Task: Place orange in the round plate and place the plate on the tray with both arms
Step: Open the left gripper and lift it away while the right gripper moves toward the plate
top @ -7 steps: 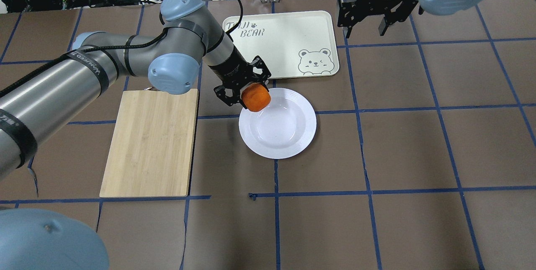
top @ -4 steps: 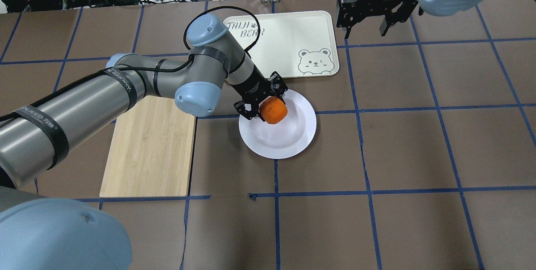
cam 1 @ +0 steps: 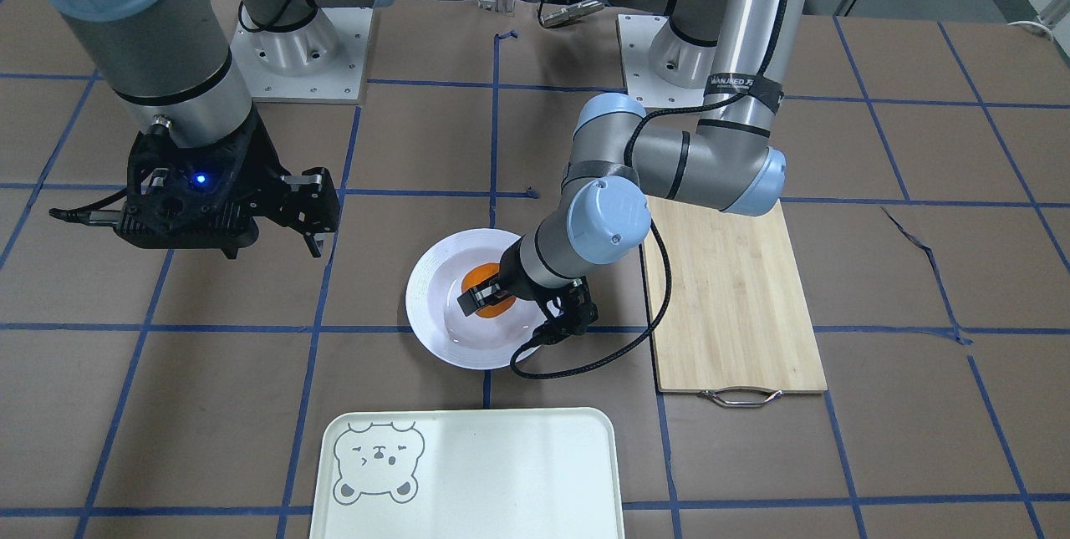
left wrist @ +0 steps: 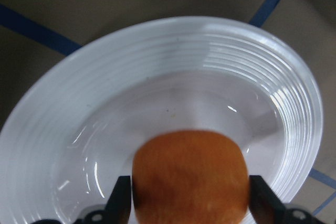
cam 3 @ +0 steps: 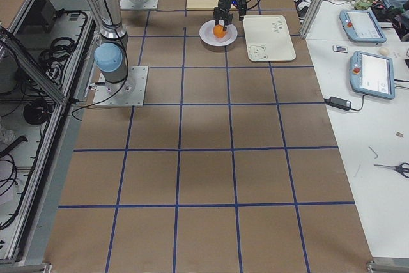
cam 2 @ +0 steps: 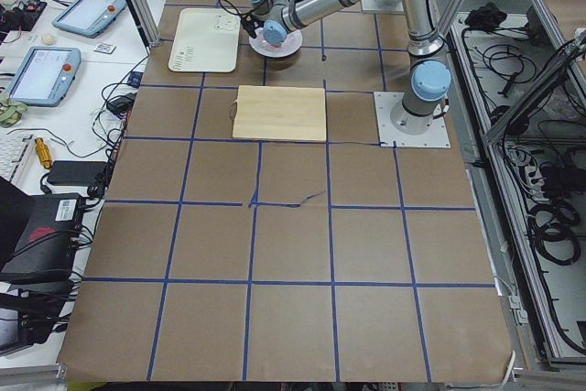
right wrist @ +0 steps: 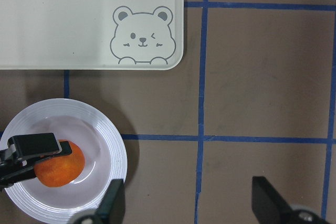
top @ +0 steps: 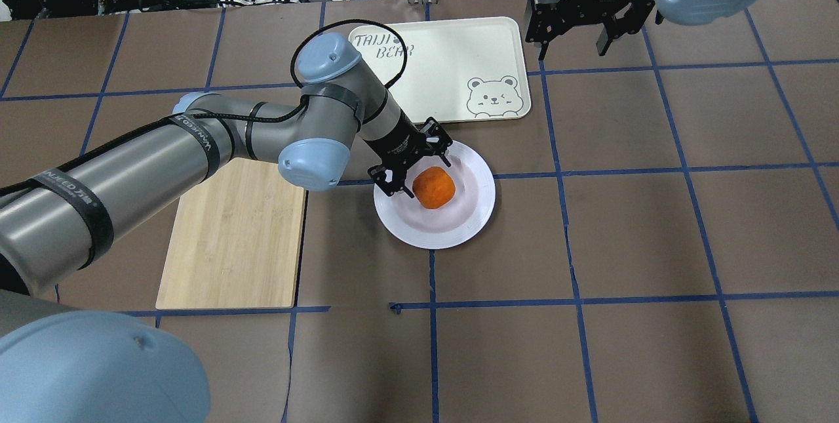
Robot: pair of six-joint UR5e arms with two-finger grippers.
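Overhead exterior view: the tray [top: 452, 49] reads "TAIJI BEAR" in grey at its 11 o'clock corner. A loop of black cable [top: 357, 20] running along my left arm [top: 164, 154] crosses some of the letters. A winking bear face [top: 491, 96] is printed at the tray's 5 o'clock corner. A black band [cam 1: 740, 84] on that arm carries the word "WANJEED", plain in the front-facing view.

On the brown desk [top: 655, 246], gridded with blue tape [top: 564, 174], the round plate [top: 475, 213] lies at 6 o'clock of the tray, just apart from its edge. A bamboo cutting board [top: 233, 239] lies at 9 o'clock of the plate, apart from it. Its metal handle [cam 1: 742, 396] is at its far end, seen in the front-facing view. My left forearm and wrist hang over the board's far corner and the plate's 10 o'clock rim, hiding both.

The orange [top: 434, 188] is low in the plate's well, about at its centre. My left jaws [top: 419, 175] reach in from 10 o'clock and flank it. The left wrist view shows both fingers [left wrist: 122, 203] beside it, and the jaws are opening to release the fruit. Whether it rests on the plate I cannot tell.

My right jaws [top: 570, 49] hang spread wide and empty off the tray's 2 o'clock corner, well apart from plate and orange. A blue light [cam 1: 199, 180] glows on their housing.
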